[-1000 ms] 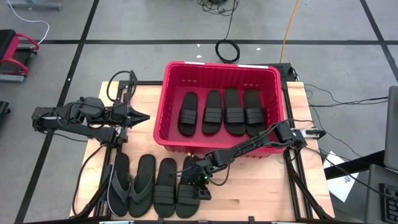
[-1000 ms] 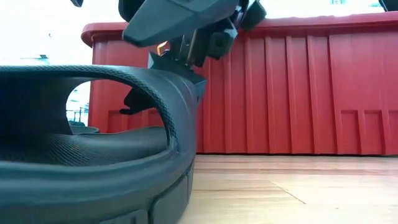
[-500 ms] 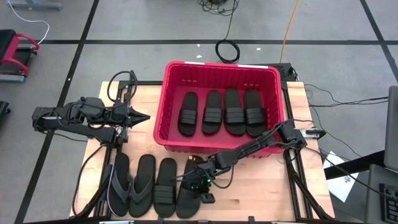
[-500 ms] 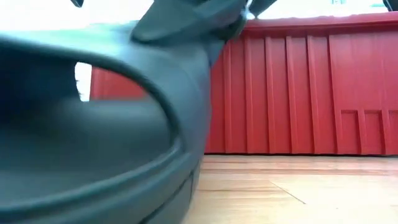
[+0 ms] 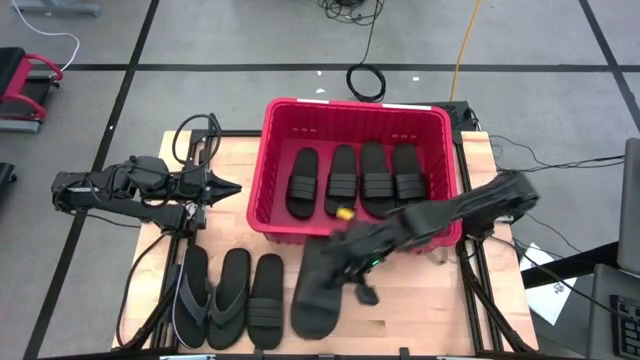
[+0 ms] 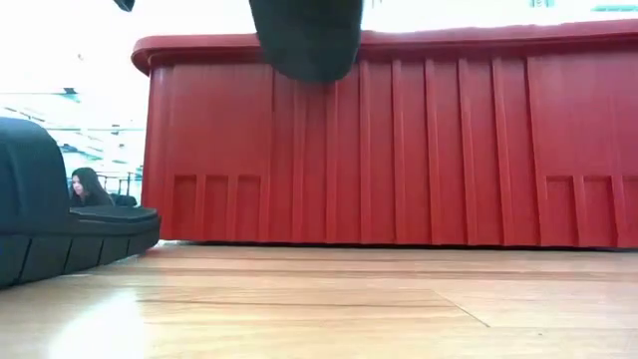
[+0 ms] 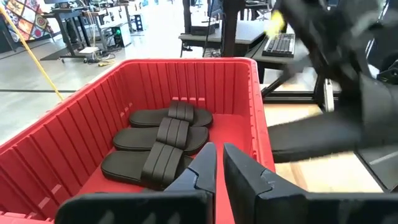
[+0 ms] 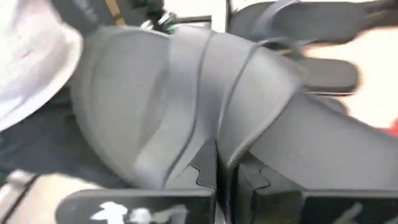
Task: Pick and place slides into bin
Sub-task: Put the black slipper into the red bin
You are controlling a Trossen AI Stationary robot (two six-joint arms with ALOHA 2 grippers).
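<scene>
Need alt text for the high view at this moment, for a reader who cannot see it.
The right hand holds a black slide lifted off the wooden table, just in front of the red bin, which holds four slides. Three more slides lie in a row on the table, and the left hand waits beside the bin.

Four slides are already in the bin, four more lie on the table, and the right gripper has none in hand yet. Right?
Not quite. The high view shows three slides left lying on the table; the right gripper has lifted the fourth slide off it. The low view shows that slide hanging clear of the wood. Four slides do lie in the bin.
</scene>
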